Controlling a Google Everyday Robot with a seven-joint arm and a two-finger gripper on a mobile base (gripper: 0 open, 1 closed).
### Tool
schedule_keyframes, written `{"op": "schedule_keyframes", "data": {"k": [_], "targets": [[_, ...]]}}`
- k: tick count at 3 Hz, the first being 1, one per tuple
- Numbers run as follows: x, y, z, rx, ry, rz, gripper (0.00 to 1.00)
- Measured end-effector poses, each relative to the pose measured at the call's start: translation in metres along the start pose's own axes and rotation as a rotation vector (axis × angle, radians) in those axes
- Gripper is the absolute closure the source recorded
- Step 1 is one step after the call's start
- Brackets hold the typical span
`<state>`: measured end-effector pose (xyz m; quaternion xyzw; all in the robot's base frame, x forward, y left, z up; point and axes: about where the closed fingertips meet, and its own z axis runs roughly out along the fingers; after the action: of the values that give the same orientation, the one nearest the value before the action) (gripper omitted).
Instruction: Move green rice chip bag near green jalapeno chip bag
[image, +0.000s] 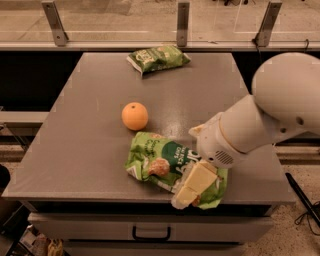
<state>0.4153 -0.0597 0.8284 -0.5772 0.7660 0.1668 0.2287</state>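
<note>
The white arm (260, 120) reaches in from the right, its tool (194, 186) angled low, down and leftward.

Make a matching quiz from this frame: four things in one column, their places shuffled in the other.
Things
1. large lime-green bag
2. small dark green bag
3. orange
4. gripper

Places
A. middle of the table, a little left of centre
B. down on the right end of the large lime-green bag, at the near edge
C. far edge of the table
D. lying by the near edge, close to the orange

Pairs: 1-D, 2-C, 3-A, 4-B
</note>
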Motion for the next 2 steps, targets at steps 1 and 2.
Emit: {"op": "schedule_keyframes", "data": {"k": [1,2], "targets": [[-0.0005,0.0001,-0.0009,0.005,0.007,0.005,0.19],[-0.0016,0.001,-0.0018,0.008,0.009,0.001,0.43]]}}
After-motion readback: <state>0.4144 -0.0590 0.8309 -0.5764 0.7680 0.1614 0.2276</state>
